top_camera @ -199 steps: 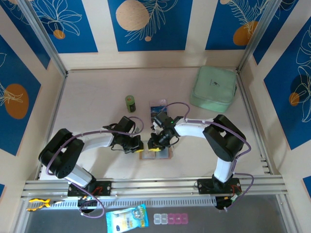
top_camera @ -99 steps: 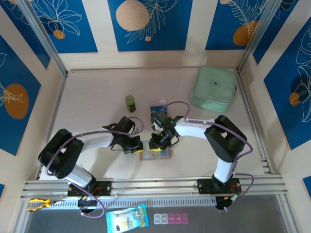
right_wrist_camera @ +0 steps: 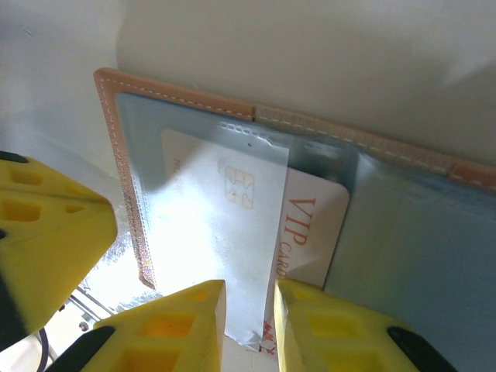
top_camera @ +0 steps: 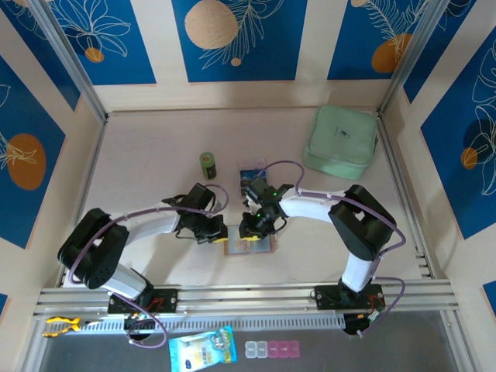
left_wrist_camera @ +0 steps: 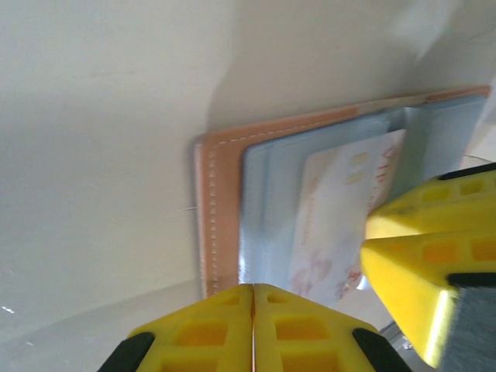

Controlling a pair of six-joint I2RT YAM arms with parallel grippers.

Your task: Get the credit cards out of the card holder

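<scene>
Your card holder (top_camera: 249, 246) lies open mid near edge of the desk (top_camera: 147, 155), white card (right_wrist_camera: 310, 225) pocketed. Left jaws closed at its left edge. Right jaws narrow astride the card's end, and you cannot tell whether they grip it.

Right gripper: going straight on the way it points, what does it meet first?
Probably the pale VIP card in the open card holder; its edge sits between the fingers, though depth is unclear.

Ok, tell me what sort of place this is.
Probably a robotics lab work cell: a left arm and a right arm bolted to an aluminium rail at the edge of a walled table, with blue printed panels around.
</scene>
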